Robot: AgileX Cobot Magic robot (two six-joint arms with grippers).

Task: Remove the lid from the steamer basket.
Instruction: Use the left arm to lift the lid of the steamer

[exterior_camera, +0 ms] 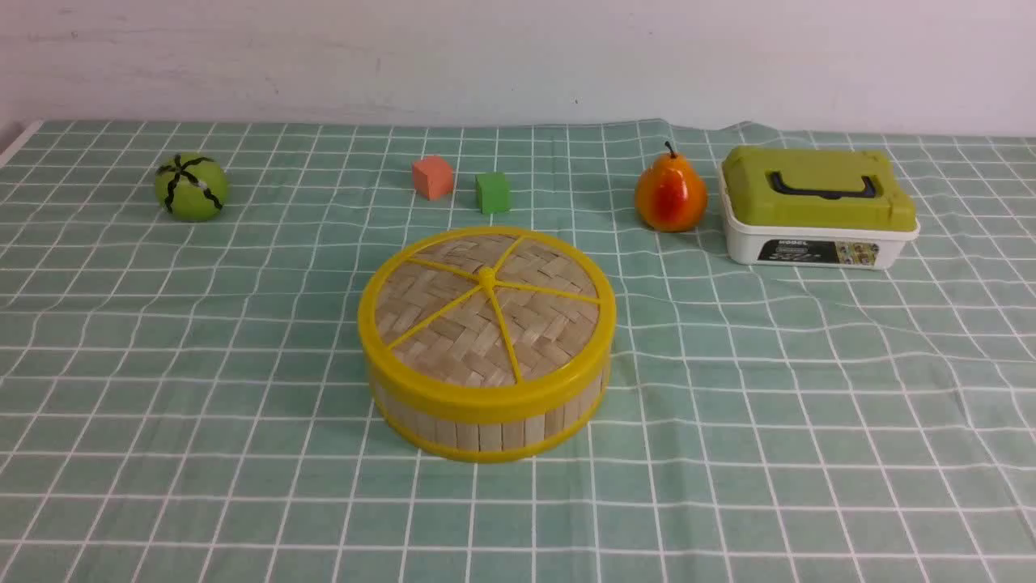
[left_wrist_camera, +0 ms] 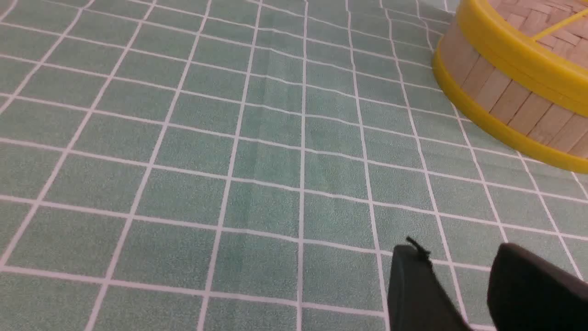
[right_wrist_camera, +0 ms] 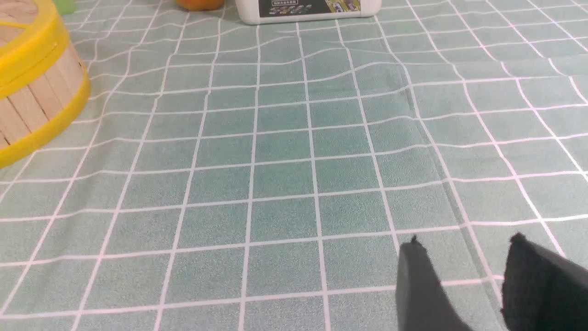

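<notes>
The lid sat closed on the steamer basket, just below the centre of the front view, on the checked cloth. Its thick rim looked snug around the basket's top. A pull on 1 side could likely lift or tip the whole basket with it, since nothing pinned the basket down. The rippled cloth might also slide underneath. The 5 thin spokes and small knob offered little to pinch, so a grip there might slip. A wide swing could knock the pear at the upper right.

Neither arm showed in the front view, so both stood short of the basket. The left gripper hung low over bare cloth, its 2 jaws apart and empty, the basket's wall well apart from it. The right gripper was posed alike, its jaws apart with nothing between them.
</notes>
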